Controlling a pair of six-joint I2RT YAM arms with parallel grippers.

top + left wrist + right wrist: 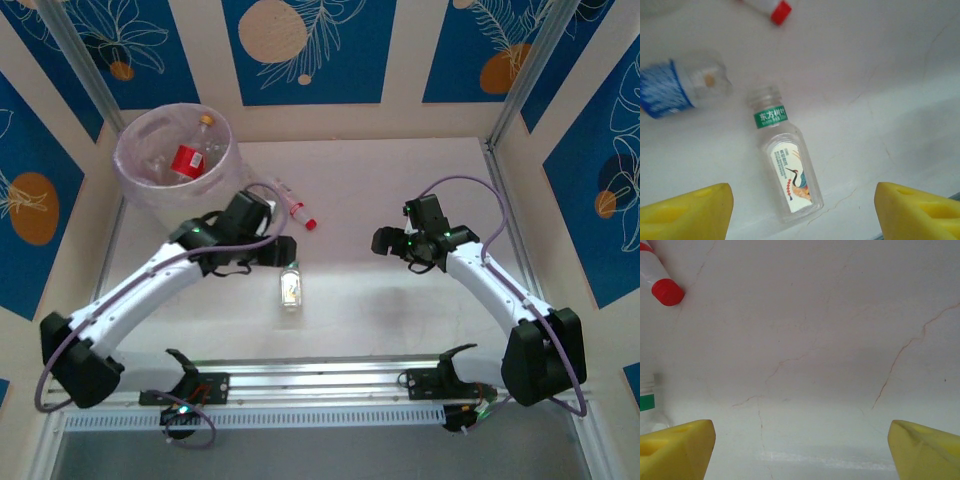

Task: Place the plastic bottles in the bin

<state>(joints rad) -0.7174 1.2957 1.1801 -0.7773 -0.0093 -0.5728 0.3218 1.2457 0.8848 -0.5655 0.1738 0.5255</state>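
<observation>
The bin (pixel 140 195) stands at the far left corner of the table (pixel 400 180), with a red-labelled bottle (pixel 187 160) inside it. The left pincer (pixel 802 210) hangs released, yellow fingers (pixel 690 212) spread wide. A clear green-banded bottle (pixel 787 170) lies flat on the table between them, touching neither. The right pincer (pixel 800 450) is also released, over bare table to the right of the bottles. A blue-labelled bottle (pixel 675 90) lies just beside the green-banded one's neck, and a red-capped bottle (pixel 298 208) lies farther back.
</observation>
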